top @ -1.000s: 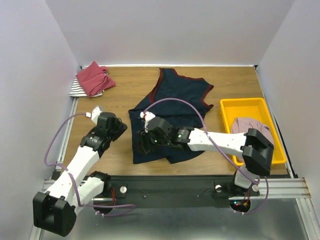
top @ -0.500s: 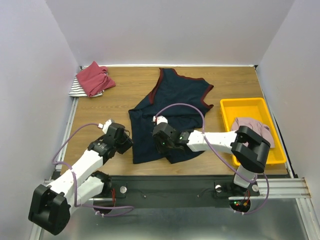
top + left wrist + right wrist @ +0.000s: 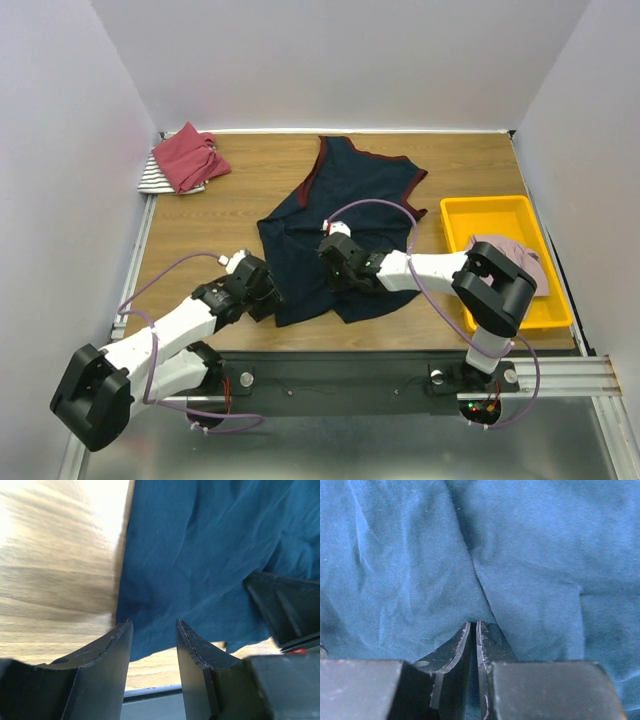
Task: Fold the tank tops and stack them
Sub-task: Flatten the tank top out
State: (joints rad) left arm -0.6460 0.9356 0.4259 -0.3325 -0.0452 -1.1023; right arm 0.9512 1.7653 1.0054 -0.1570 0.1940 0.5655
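The navy tank top with maroon trim lies spread in the middle of the table, its lower part rumpled. My right gripper rests on its lower middle. In the right wrist view the right gripper is shut, pinching a crease of navy cloth. My left gripper is open at the top's lower left corner. In the left wrist view the left gripper has that corner of navy cloth just ahead of its tips. A red top lies on a striped one at the far left. A pale pink top sits in the tray.
The yellow plastic tray stands at the right edge of the table. White walls close in the left, back and right sides. A metal rail runs along the near edge by the arm bases. Bare wood lies left of the navy top.
My right gripper has moved right and slightly farther across the navy top's lower part. My left gripper has moved right and nearer, reaching the top's lower left corner.
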